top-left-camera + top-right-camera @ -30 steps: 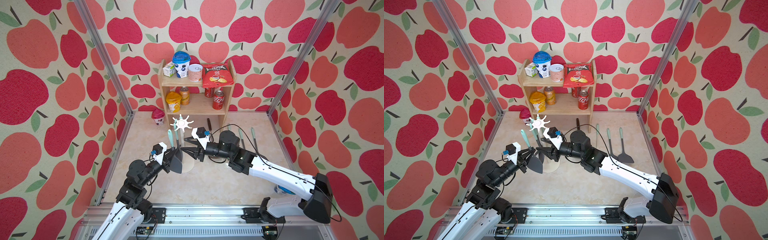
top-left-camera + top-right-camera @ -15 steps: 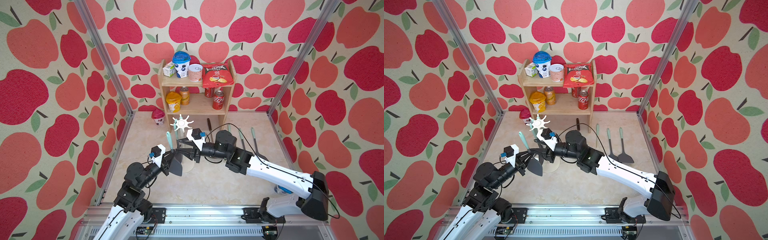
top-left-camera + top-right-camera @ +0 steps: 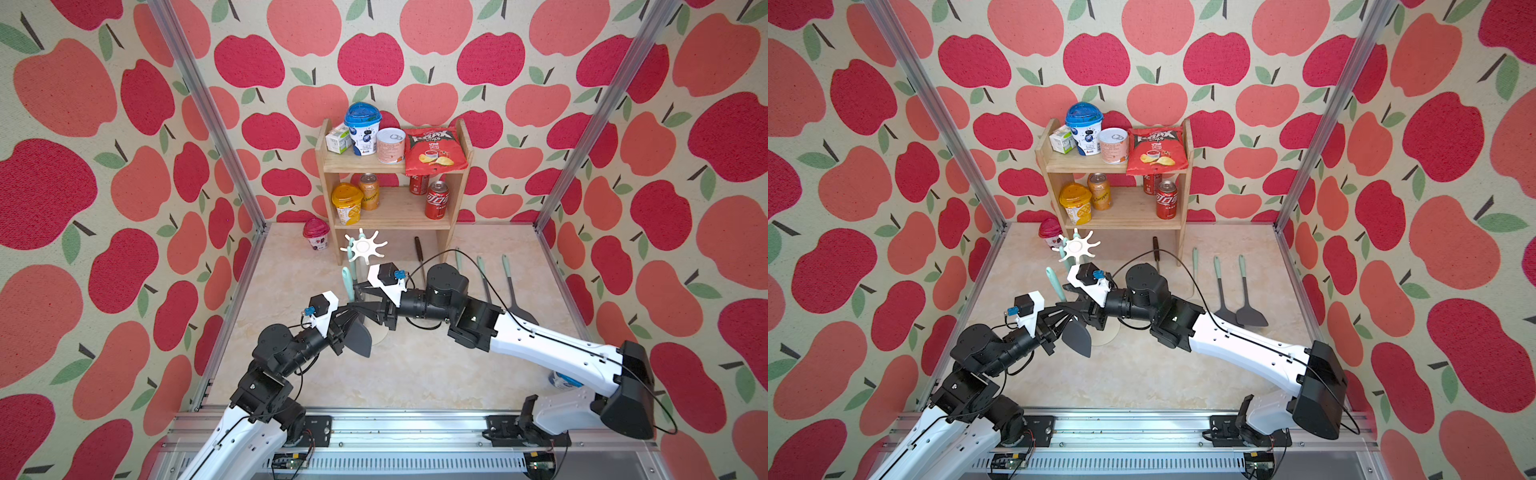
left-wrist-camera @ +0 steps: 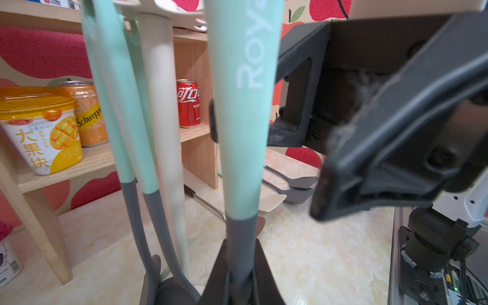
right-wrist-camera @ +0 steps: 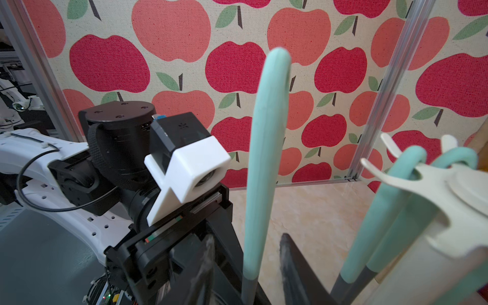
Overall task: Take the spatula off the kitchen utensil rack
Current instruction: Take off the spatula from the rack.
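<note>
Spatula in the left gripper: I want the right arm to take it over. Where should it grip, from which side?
Grip the spatula by its mint handle, above the grey neck the left gripper clamps: it is straight, upright and bare. Probably come level from the robot's right, clear of the rack alongside, as the right gripper does, jaws apart around the handle.

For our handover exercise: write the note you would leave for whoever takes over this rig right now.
Left end effector: shut on the spatula at its grey neck, holding it roughly upright.
Right end effector: open, straddling the mint handle, not gripping.
The kitchen utensil rack stands in front of the wooden shelf; three other utensils hang from its crown.
Done: the spatula's handle tip is off the hooks.
Left: carry it clear of the rack, probably down to the table.
</note>
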Controlling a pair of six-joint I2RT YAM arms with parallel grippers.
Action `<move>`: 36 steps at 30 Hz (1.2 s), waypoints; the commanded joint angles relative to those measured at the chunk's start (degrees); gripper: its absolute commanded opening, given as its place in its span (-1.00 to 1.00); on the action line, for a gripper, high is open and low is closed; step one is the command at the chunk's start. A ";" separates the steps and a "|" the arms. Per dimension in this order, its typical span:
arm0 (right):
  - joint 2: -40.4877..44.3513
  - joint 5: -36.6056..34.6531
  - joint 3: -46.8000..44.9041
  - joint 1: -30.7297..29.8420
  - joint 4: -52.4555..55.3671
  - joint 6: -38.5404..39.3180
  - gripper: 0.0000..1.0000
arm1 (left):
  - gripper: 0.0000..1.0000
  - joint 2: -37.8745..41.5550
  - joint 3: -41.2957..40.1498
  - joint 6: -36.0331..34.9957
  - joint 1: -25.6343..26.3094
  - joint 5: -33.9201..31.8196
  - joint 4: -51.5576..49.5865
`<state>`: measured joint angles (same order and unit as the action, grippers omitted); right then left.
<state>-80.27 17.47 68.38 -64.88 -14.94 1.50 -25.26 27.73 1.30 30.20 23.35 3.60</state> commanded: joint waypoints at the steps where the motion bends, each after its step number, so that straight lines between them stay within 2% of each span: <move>1: -0.39 -1.41 2.28 -0.42 0.26 0.99 -0.19 | -1.00 -0.75 2.11 0.25 1.93 -0.31 4.51; 8: 0.13 -2.99 2.15 -0.61 0.11 1.29 -0.45 | -1.00 -1.61 2.55 -1.27 6.62 -5.13 5.72; 13: 1.17 -4.48 1.26 -0.60 -0.05 1.23 -1.00 | -0.95 -2.69 3.12 -3.10 8.65 -7.39 5.21; 17: 2.67 -5.54 0.89 -0.60 1.50 1.40 -1.00 | -0.60 -2.62 2.79 -3.84 8.86 -7.88 5.32; 19: 3.72 -6.97 0.44 -0.64 2.63 2.01 -1.00 | -0.24 -2.60 2.68 -4.09 8.97 -8.15 5.28; 20: 4.40 -7.99 0.16 -0.61 3.20 2.38 -1.00 | -0.13 -2.61 2.75 -4.35 9.00 -8.15 5.04; 23: 6.60 -10.75 -0.73 -0.13 5.80 3.15 -1.00 | 0.04 -2.56 2.95 -4.90 8.98 -7.98 4.22; 29: 12.44 -12.55 -3.74 4.86 10.47 1.24 -1.00 | 0.11 -2.47 2.08 -5.69 9.00 -9.38 4.70; 36: 19.00 -10.56 -9.12 14.12 11.53 -3.47 -1.00 | 0.07 -6.14 1.10 -5.69 8.94 -11.41 8.79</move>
<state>-63.83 6.28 61.14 -53.28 -4.12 1.32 -29.89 28.67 -3.60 38.94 13.69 8.99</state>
